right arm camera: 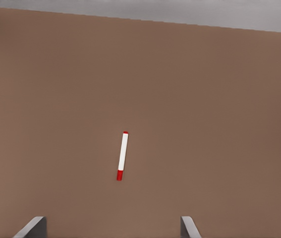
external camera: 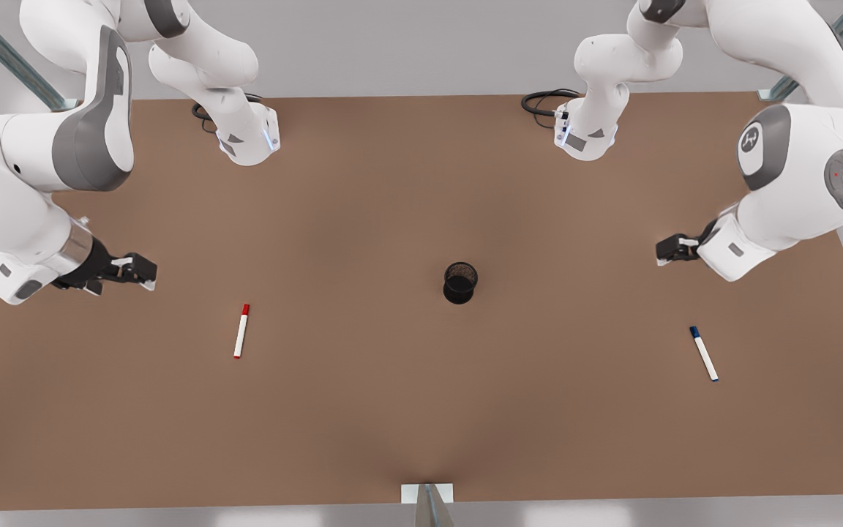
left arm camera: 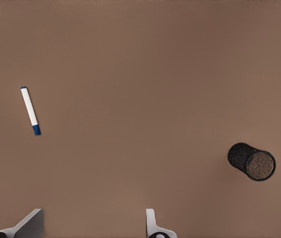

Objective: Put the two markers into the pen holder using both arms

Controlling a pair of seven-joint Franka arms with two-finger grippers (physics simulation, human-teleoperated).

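Brown desk (external camera: 421, 410) carries everything: the red marker (external camera: 241, 331) lies near the wide-spread right hand (external camera: 145, 274), the blue marker (external camera: 704, 353) near the wide-spread left hand (external camera: 664, 251), and the pen holder (external camera: 459, 282) stands between both hands.

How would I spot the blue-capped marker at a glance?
Start at the small black mesh pen holder near the middle of the brown table. Look toward the front view's right: a slim white marker with a dark blue cap lies there; the other marker's cap is red.

Both arms run off the frame's top and sides — shoulders unseen. From each wrist, the left gripper (left arm camera: 93, 225) and right gripper (right arm camera: 113, 227) show fingertips alone, spread wide — the rest is cut off.
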